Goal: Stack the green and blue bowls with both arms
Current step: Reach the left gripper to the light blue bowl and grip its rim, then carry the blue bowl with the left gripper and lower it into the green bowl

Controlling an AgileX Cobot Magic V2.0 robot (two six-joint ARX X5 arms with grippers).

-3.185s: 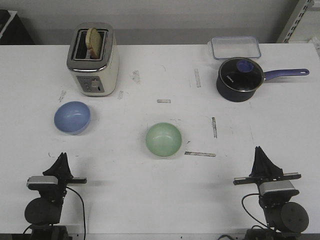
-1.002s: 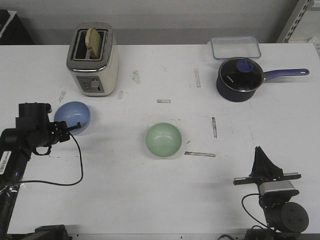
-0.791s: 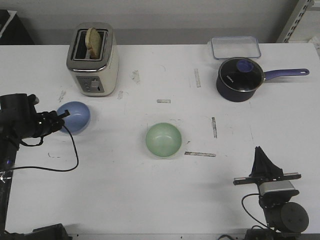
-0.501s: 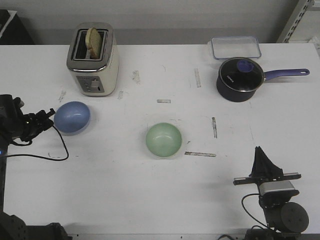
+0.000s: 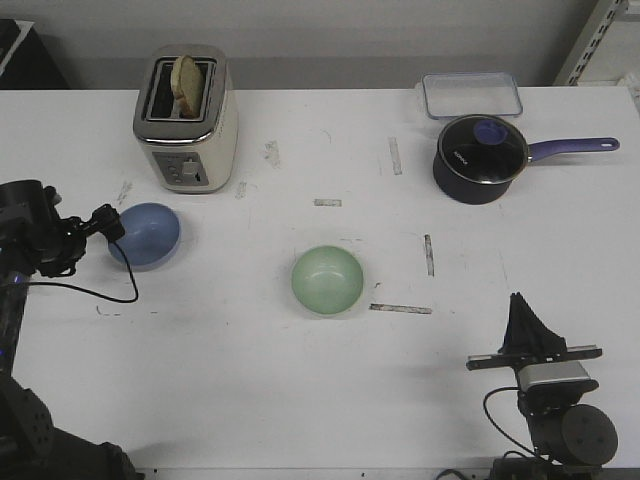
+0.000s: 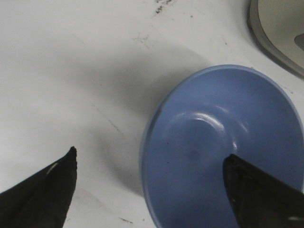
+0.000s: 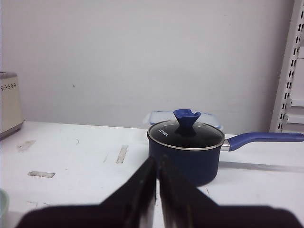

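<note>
Approach complete: left tool [image 5: 112,226] has swung from its parked pose to the blue bowl [image 5: 146,235] at counter left, fingers spread astride its near-left rim. Green bowl [image 5: 327,279] sits centre. Right tool [image 5: 523,318] is parked, pressed together.

We are reaching the left arm [image 5: 35,240] out from its base, swinging its spread left gripper [image 6: 152,190] around the blue bowl [image 5: 146,234] rim, one finger inside.

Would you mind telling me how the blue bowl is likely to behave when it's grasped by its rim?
The blue bowl looks glossy, so it may slip. It seems rigid and probably light. The left tool straddles its rim; its rounded underside could let it rock.
</note>
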